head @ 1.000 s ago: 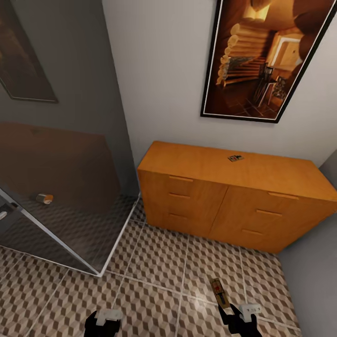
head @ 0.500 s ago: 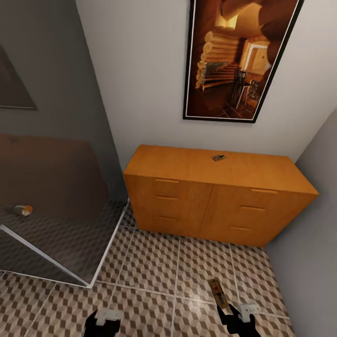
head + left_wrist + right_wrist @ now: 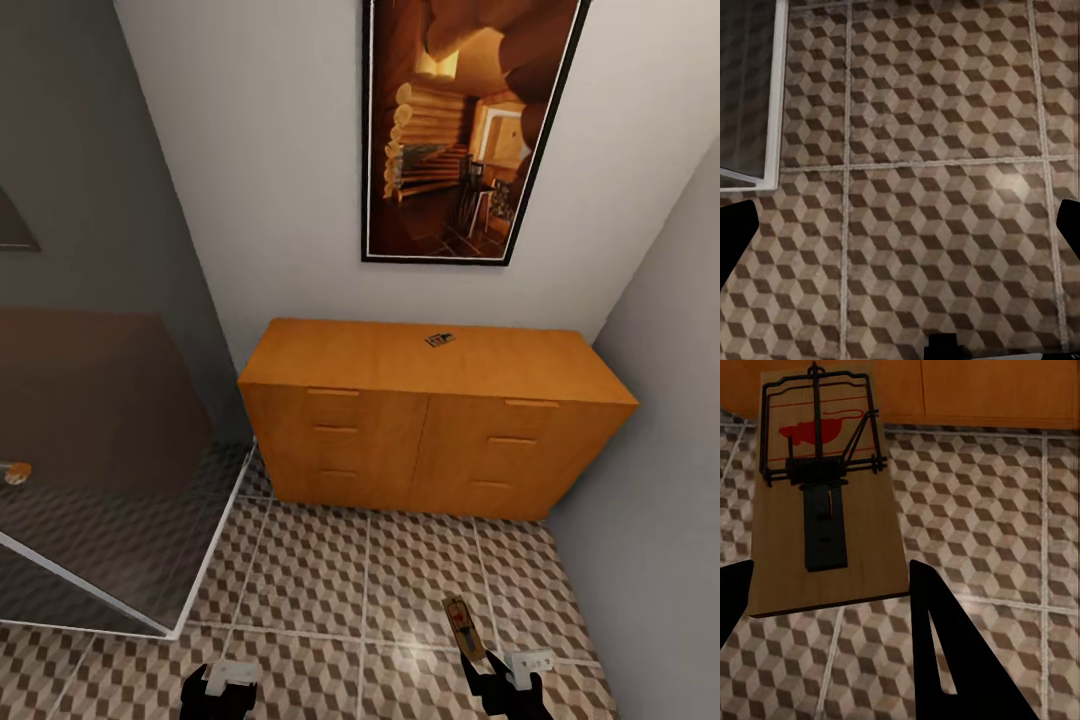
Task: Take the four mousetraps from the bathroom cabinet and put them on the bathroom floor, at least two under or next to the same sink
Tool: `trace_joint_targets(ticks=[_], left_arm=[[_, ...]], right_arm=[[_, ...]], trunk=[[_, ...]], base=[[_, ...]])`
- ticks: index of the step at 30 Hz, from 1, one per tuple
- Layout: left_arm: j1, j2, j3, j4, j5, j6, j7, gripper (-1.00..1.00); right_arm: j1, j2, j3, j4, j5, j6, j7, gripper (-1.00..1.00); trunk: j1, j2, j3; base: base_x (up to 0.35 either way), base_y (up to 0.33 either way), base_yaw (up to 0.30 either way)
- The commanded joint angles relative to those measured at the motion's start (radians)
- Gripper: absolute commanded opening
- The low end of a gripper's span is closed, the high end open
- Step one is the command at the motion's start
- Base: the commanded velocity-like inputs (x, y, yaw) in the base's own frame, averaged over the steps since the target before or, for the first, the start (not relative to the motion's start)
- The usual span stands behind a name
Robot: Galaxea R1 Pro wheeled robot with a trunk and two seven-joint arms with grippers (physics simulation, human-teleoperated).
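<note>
- Right gripper (image 3: 478, 662) at the lower right of the head view has one mousetrap (image 3: 464, 627) clamped between its fingers, the board sticking up and away from it over the tiled floor (image 3: 330, 570).
- The right wrist view shows that same trap flat-on: tan board, dark wire frame, red mark, with the two dark fingers (image 3: 945, 652) closed against its near end.
- Left gripper (image 3: 218, 690) sits at the lower left edge of the head view; in its wrist view the fingers stand wide apart with nothing between them, just floor tiles below.
- A second mousetrap (image 3: 440, 339) lies on top of the wooden cabinet (image 3: 430, 440), right of middle and toward the back edge, in the centre of the frame.
- Count: two traps visible, one held, one on the cabinet top. Two grippers. One cabinet with six bar handles visible. One framed picture (image 3: 465, 125) on the wall above it.
- Progress, as I judge it: no trap lies on the floor here, so nothing is visibly placed. The held one needs carrying to the sink, the cabinet-top one needs fetching, and two more are unaccounted for.
- A glass panel (image 3: 100, 480) fills the left side of the frame.
</note>
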Motion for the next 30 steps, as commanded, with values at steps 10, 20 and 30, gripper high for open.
trace_joint_targets(ticks=[10,20,30], left_arm=[[-0.002,-0.001,-0.009,0.004,0.007,-0.006,0.002,1.0],[-0.001,-0.001,-0.009,0.004,0.007,-0.006,0.002,1.0],[-0.001,-0.001,-0.009,0.004,0.007,-0.006,0.002,1.0]], right_arm=[[-0.001,0.0,0.004,0.001,-0.014,-0.001,0.01,-1.0],[-0.001,0.0,0.004,0.001,-0.014,-0.001,0.009,-1.0],[-0.001,0.0,0.004,0.001,-0.014,-0.001,0.01,-1.0]], trunk=[[0.001,-0.002,0.013],[0.001,-0.002,0.028],[0.001,-0.002,0.042]], base=[[0.0,0.0,-0.146],[0.0,0.0,-0.135],[0.0,0.0,-0.13]])
